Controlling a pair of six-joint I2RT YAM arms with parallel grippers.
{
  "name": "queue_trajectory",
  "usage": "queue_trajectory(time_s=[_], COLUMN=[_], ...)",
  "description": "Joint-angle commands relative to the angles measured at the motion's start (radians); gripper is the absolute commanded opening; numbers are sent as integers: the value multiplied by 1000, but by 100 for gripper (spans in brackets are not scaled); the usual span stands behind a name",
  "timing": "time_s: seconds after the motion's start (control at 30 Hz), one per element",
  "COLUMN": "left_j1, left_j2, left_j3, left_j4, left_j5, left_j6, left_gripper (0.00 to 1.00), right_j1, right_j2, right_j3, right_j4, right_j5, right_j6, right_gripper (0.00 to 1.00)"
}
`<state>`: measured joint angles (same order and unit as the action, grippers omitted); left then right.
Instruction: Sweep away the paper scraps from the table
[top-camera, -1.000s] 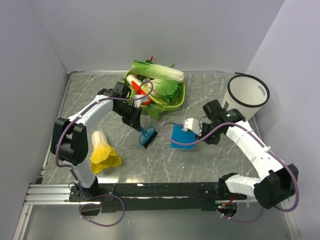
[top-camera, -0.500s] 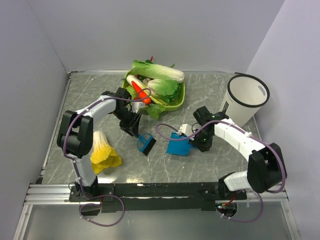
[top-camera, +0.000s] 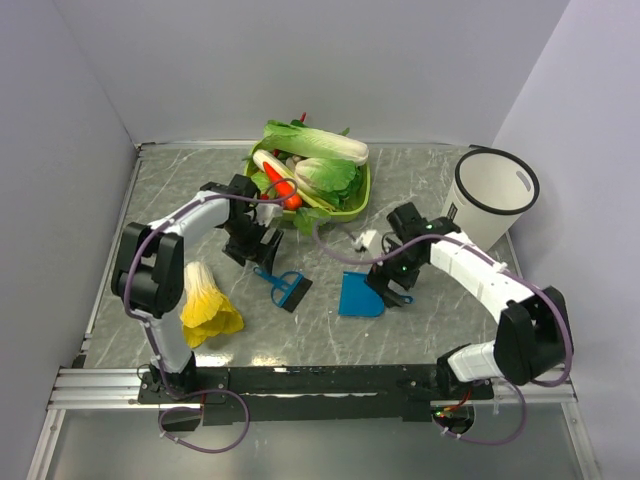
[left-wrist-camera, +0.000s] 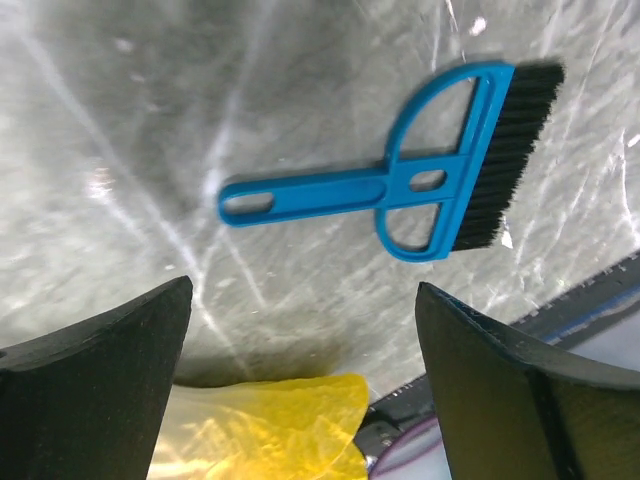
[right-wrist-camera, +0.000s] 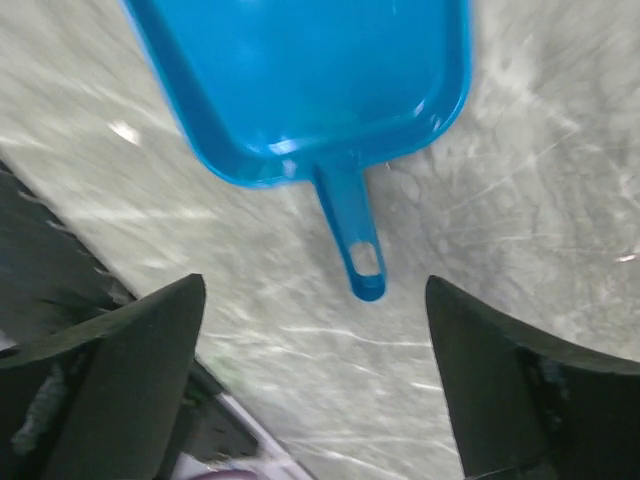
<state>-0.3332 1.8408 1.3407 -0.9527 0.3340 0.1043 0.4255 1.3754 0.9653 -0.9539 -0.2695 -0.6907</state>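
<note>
No paper scraps show in any view. A blue hand brush (top-camera: 285, 288) (left-wrist-camera: 420, 180) lies flat on the grey-green marble table (top-camera: 300, 335), bristles toward the near edge. My left gripper (top-camera: 257, 250) (left-wrist-camera: 303, 300) hovers open just behind its handle, holding nothing. A blue dustpan (top-camera: 358, 296) (right-wrist-camera: 300, 80) lies flat to the right of the brush, its short handle (right-wrist-camera: 352, 245) pointing at my right gripper (top-camera: 392, 283) (right-wrist-camera: 315, 290). That gripper is open and apart from the handle.
A yellow-and-white leafy cabbage (top-camera: 205, 300) (left-wrist-camera: 260, 425) lies near the left arm. A green basket (top-camera: 355, 205) of vegetables stands at the back centre. A white bin (top-camera: 492, 195) stands at the back right. The metal rail (top-camera: 300, 378) runs along the near edge.
Both grippers have opened. The brush has dropped flat on the table from the left gripper, and the dustpan from the right one. Both grippers have moved down a little.
</note>
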Motion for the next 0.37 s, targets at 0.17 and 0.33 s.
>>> queue_trajectory(time_s=[0.17, 0.33], left_j1=[91, 170], left_j2=[-235, -253], left_j3=[-32, -40], left_j4=[205, 266], left_j5=[-70, -116], left_j6=[-1, -69], left_gripper=[97, 97], right_j1=[-27, -43], right_j2=[-84, -33], right_j3=[277, 391], right_j4=[105, 164], right_j5=[61, 160], right_j6=[511, 502], right_gripper=[100, 100])
